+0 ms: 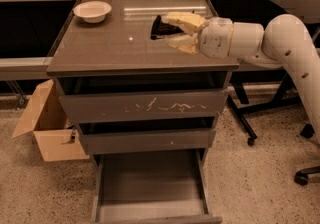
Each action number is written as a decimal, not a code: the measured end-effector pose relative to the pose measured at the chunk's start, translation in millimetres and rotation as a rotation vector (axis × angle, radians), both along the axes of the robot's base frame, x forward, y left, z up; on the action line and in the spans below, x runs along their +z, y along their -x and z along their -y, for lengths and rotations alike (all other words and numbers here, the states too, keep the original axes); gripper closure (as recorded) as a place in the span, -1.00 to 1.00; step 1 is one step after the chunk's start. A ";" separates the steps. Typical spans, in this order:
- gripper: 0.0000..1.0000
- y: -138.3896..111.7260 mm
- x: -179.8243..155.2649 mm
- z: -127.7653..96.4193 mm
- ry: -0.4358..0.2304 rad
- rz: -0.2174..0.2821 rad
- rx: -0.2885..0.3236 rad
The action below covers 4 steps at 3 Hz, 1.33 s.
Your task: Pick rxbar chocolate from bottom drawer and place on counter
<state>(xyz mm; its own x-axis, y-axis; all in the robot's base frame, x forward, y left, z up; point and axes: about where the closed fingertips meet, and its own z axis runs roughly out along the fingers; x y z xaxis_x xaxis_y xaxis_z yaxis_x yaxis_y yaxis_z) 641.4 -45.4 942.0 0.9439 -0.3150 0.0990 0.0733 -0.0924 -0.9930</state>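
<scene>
**Choc bar's in the pincer, up over the desk**

The rxbar chocolate [157, 32] is just a small black packet here, and any writing on it is too small to read. No other labels or brand names show anywhere.

The pincer [167, 29] reaches in from the right on the white arm [290, 43]. It sits above the back right part of the desk [125, 50], with its two pale fingers [182, 18] closed on the bar, one each side. The dark packet pokes out of the fingertips to the left, toward the bowl's side. The fingers hide a good chunk of it, so there's no telling which way its long axis runs. It doesn't touch the glossy top.

Containers:
- The white bowl [92, 10] sits at the back left corner of the desk, well apart from the bar, and its pale inside and outer side show.
- The bottom drawer [150, 213] is pulled right out, showing a bare grey floor.
- The middle drawer [145, 140] and the scratched top drawer [145, 105] are shut.
- A cardboard box [47, 138] stands on the floor left of the cabinet with its flaps open, and its inside can't be seen from here
</scene>
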 end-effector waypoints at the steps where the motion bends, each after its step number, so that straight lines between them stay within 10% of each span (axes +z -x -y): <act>1: 1.00 -29.5 7.4 9.3 -0.005 -0.079 -0.050; 4: 1.00 -57.8 7.8 11.9 0.014 -0.168 -0.065</act>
